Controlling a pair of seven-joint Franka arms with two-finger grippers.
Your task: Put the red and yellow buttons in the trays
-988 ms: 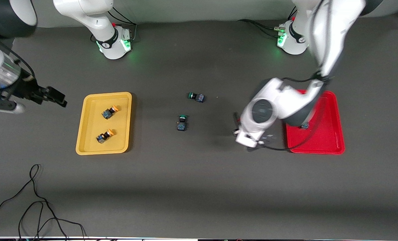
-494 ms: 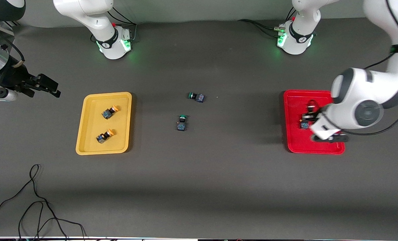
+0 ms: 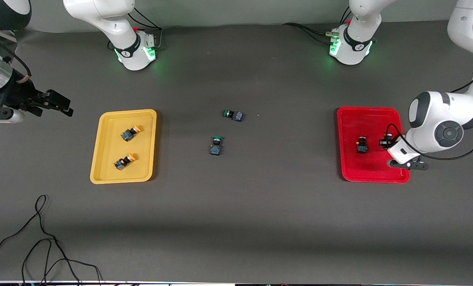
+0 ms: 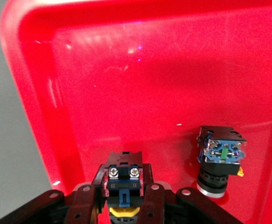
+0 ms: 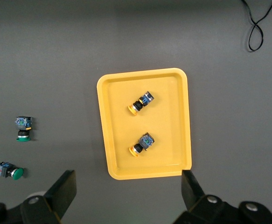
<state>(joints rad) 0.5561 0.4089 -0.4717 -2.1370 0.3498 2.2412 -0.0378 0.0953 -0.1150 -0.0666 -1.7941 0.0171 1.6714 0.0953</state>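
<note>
Dark grey matting (image 3: 236, 206) covers the table, with a shallow red plastic tray (image 3: 351, 169) at the left arm's end and a shallow yellow plastic tray (image 3: 107, 167) at the right arm's end. Left gripper (image 4: 122, 196) is low over the red tray, its fingers (image 4: 150, 203) clamped on a small dark-bodied push-button switch (image 4: 122, 173). A second dark-bodied switch (image 3: 361, 145) lies in the same tray, just beside the held one and apart from the fingers. Two orange-capped switches (image 3: 130, 132) (image 3: 125, 161) lie in the yellow tray. Right gripper (image 5: 129, 186) waits with jaws spread wide and nothing between them, high above the table near the yellow tray. Two green-capped switches (image 3: 233, 114) (image 3: 216, 145) rest on the matting between the trays. Loose black cable (image 3: 41, 242) lies near the front camera.
</note>
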